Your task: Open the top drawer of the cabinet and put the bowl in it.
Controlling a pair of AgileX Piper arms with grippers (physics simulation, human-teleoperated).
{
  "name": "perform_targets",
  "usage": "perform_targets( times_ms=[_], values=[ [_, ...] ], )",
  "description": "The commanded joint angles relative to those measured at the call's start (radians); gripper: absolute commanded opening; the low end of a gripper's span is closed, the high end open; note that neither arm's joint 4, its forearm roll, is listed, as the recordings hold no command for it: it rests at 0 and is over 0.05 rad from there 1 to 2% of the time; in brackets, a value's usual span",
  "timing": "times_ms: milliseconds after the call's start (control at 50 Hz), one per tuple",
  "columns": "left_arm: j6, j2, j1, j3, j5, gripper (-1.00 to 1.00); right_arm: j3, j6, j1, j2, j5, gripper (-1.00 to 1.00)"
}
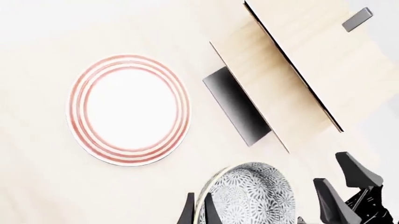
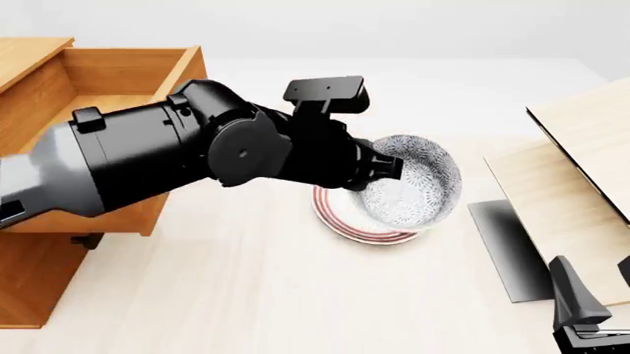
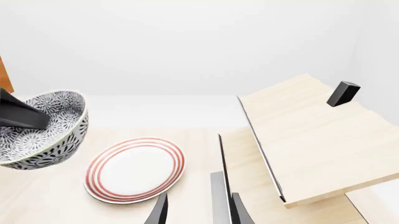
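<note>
No text, labels, brands, numbers or signs readable in any view. Bowl (image 2: pixel 414 192): dense blue-grey floral speckle only, no lettering. Plate (image 3: pixel 135 169): plain red rings, no mark. Cabinet (image 2: pixel 40 251) and top drawer (image 2: pixel 123 74): bare wood grain, nothing printed. Pale boards (image 3: pixel 305 144) beside the plate: unmarked. Arm casing behind the bowl: plain black and grey, no logo legible.

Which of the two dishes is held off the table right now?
The speckled blue-grey bowl: the left gripper grips its rim and it hangs above the table. The red-ringed plate lies flat on the table beneath it.
</note>
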Motion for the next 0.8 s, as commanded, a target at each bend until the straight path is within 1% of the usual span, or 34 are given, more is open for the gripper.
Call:
perform_targets(
  times_ms=[20,120,140,240,280,300,340,360,440,620,800],
  values=[
    [0.027,0.0,0.042,-0.132,0.11,-1.0,0.001,0.001,-0.001,-0.002,0.001,1.0],
    [0.044,0.006,0.061,-0.196,0.16,-1.0,0.001,0.001,-0.001,-0.002,0.001,1.0],
    [0.051,0.008,0.067,-0.229,0.183,-1.0,0.0,0.0,0.0,-0.003,0.001,1.0],
    [0.073,0.015,0.086,-0.302,0.237,-1.0,0.0,0.0,0.0,-0.003,0.001,1.0],
    [0.077,0.017,0.089,-0.316,0.247,-1.0,0.0,0.0,0.0,-0.003,0.001,1.0],
    [0.085,0.019,0.098,-0.347,0.268,-1.0,0.0,0.0,0.0,-0.004,0.001,1.0],
    [0.087,0.022,0.099,-0.361,0.277,-1.0,0.0,0.0,0.0,-0.003,0.001,1.0],
    [0.094,0.029,0.105,-0.391,0.301,-1.0,0.0,0.0,0.0,-0.003,0.001,1.0],
    [0.108,0.046,0.118,-0.455,0.343,-1.0,0.0,0.0,0.0,-0.003,0.001,1.0],
    [0.14,0.101,0.14,-0.629,0.447,-1.0,0.001,0.001,-0.001,-0.002,0.001,1.0],
    [0.153,0.125,0.176,-0.713,0.49,-1.0,0.001,0.001,-0.001,-0.003,0.001,1.0]
  ],
)
